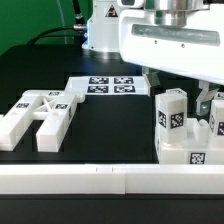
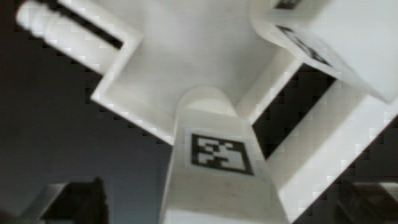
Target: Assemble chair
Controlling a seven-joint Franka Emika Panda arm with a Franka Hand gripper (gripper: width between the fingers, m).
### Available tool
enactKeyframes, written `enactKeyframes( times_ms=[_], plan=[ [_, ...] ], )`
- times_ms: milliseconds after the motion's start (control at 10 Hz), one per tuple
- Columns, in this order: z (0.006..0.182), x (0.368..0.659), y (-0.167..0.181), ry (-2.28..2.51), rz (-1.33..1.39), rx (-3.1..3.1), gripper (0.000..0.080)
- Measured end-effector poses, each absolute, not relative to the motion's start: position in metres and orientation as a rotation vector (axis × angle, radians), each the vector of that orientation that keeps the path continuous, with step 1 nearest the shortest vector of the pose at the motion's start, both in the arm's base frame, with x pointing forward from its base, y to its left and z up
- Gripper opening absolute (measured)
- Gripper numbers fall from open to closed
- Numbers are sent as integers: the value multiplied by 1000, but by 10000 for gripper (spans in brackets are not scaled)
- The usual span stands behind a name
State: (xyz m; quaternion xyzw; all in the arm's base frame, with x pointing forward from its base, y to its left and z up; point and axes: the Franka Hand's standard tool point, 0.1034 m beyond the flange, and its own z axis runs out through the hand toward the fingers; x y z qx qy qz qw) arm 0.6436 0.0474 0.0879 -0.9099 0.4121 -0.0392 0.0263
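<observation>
The chair's partly joined white blocks [image 1: 188,142] stand at the exterior view's right, with an upright tagged bar [image 1: 172,112] rising from them. My gripper [image 1: 184,93] hangs right over that bar, one finger [image 1: 205,102] showing beside it. In the wrist view the tagged bar [image 2: 217,150] runs between the dark fingertips [image 2: 71,202], with a gap on each side, so my gripper [image 2: 217,208] is open and holds nothing. Wider white pieces of the assembly [image 2: 196,60] lie beyond the bar. An H-shaped frame [image 1: 42,116] lies flat at the exterior view's left.
The marker board [image 1: 110,87] lies flat at the middle back of the black table. A long white rail [image 1: 110,181] runs along the front edge. The arm's white body [image 1: 170,45] fills the upper right, and its base [image 1: 100,30] stands behind.
</observation>
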Motion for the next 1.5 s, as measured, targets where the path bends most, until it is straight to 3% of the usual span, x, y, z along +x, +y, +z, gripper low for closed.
enactKeyframes(
  times_ms=[1500],
  plan=[
    [85,644,36,-468,-157,-3159,649]
  ],
)
